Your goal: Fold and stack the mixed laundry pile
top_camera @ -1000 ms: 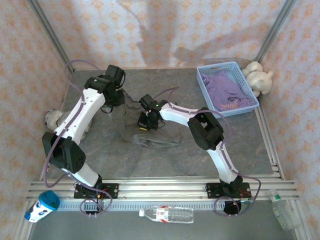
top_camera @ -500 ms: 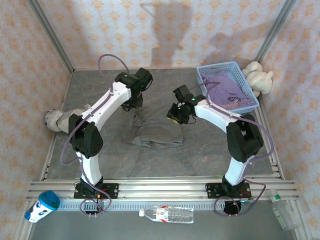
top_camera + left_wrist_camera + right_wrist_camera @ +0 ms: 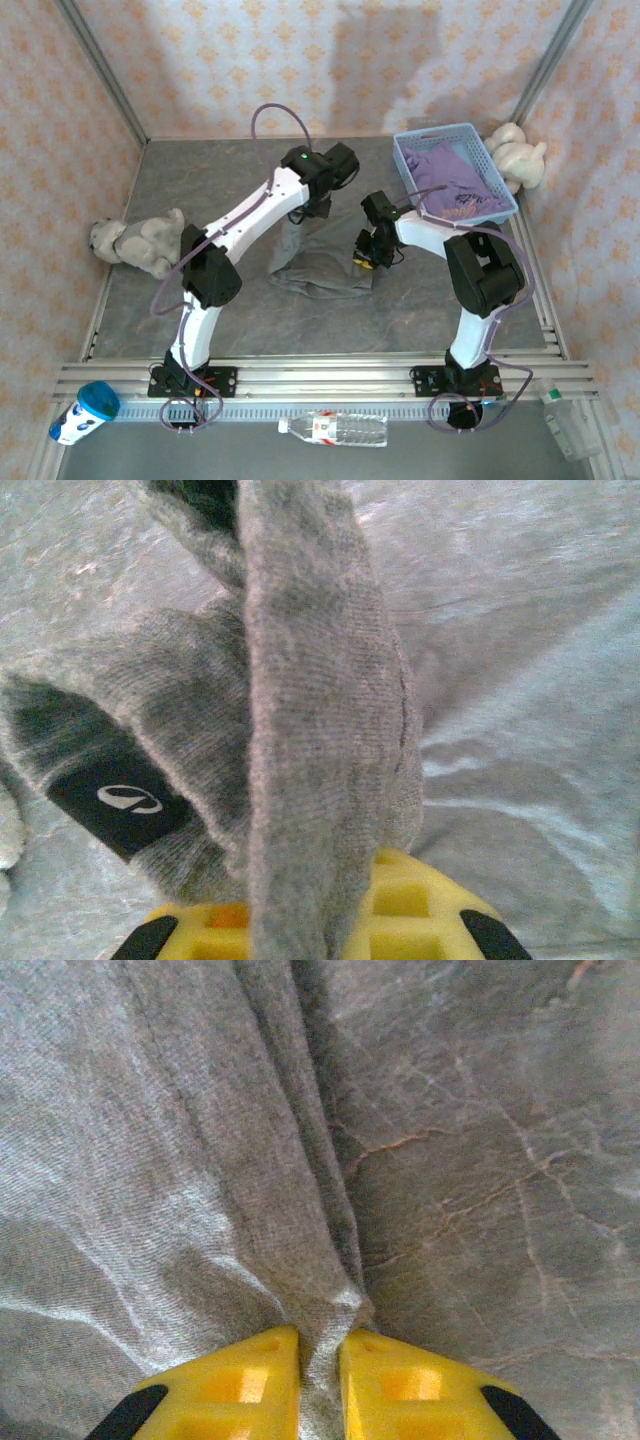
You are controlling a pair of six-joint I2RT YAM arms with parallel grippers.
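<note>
Grey-olive garment (image 3: 320, 265) bunched at frame centre of top view; left gripper (image 3: 310, 930) clenched on raised fold, right gripper (image 3: 320, 1385) part open at its edge. Best bet: carry left grip right, toward the right gripper, level, so cloth lands flat

Grey marbled table (image 3: 330, 320) enclosed by peach floral-patterned walls (image 3: 200, 70).

Crumpled grey-olive garment (image 3: 320, 266), left gripper (image 3: 318, 208) at far edge, right gripper (image 3: 366, 257) beside
</note>
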